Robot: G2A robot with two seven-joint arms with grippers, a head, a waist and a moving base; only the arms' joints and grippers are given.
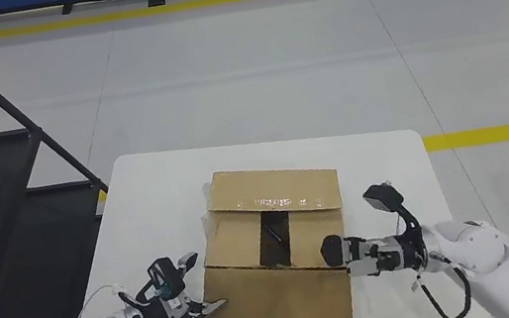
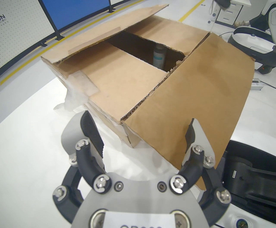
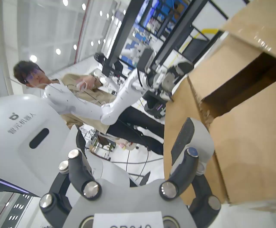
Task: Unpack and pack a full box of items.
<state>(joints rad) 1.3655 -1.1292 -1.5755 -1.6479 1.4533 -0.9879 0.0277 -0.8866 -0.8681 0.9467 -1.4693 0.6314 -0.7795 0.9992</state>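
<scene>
the top view looks steeply down from above the arms onto the white worktop [image 1: 150, 196], the cardboard box [image 1: 277, 301] low in its middle and the floor beyond. the left wrist view sits just behind the left tool [image 2: 140, 121], close to the box, facing across its flaps into the open gap. the right wrist view sits behind the right tool [image 3: 133, 127], tilted up along the box's side (towards the room and ceiling). all three share the box; the right wrist and top views share the left arm [image 3: 120, 99].

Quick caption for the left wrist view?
Open left gripper facing the box corner; a bottle shows through the flap gap.
</scene>
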